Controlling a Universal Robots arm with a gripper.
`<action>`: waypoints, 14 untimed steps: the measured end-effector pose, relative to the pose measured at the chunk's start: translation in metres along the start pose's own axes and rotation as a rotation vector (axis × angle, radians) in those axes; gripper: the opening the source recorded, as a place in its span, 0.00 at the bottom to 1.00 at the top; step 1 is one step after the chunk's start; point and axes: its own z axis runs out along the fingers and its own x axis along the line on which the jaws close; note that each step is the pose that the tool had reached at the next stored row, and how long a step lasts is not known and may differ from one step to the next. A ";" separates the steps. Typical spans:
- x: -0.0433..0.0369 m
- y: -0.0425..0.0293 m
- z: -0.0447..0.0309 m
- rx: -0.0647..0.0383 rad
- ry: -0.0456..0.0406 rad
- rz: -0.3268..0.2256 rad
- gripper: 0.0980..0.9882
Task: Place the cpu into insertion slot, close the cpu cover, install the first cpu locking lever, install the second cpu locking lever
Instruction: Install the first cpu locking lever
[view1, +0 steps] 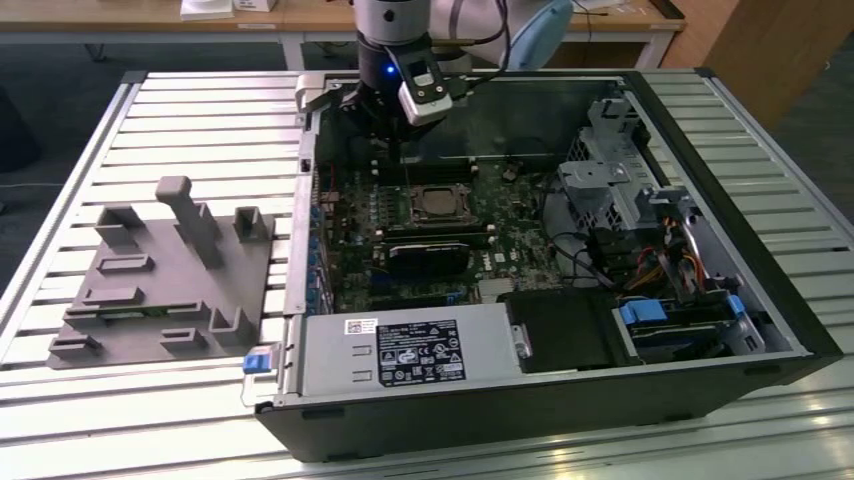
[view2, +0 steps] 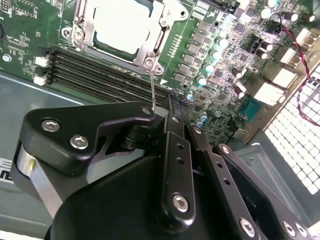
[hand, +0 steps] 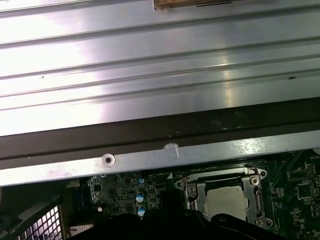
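Note:
The cpu (view2: 120, 27) lies in the insertion slot (view2: 148, 60) of the green motherboard, its pale metal top showing through the cut-out of the cpu cover (view2: 82, 25), which lies flat over it. In the exterior view the cpu (view1: 434, 203) sits mid-board inside the open computer case. A thin wire locking lever (view2: 152, 85) rises from the socket corner up to the tip of my gripper (view2: 170, 102), which looks shut, with the lever's end touching its side. My gripper (view1: 384, 155) hangs over the far edge of the board, just beyond the socket. The cover (hand: 200, 192) and cpu (hand: 227, 202) also show in the first wrist view.
Long black memory slots (view2: 100, 72) run between socket and gripper. A black heatsink block (view1: 430, 255) lies on the near side of the socket. The case wall (hand: 150, 160) is close behind the gripper. The case also holds a power supply (view1: 400, 350) and a drive cage (view1: 614, 170). A grey fixture (view1: 160, 270) sits on the slatted table.

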 end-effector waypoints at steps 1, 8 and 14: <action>-0.0001 0.0000 0.0000 0.000 -0.0001 0.000 0.01; -0.0028 0.0005 0.0001 0.000 -0.0001 0.000 0.01; -0.0054 0.0008 0.0002 0.000 -0.0001 0.000 0.01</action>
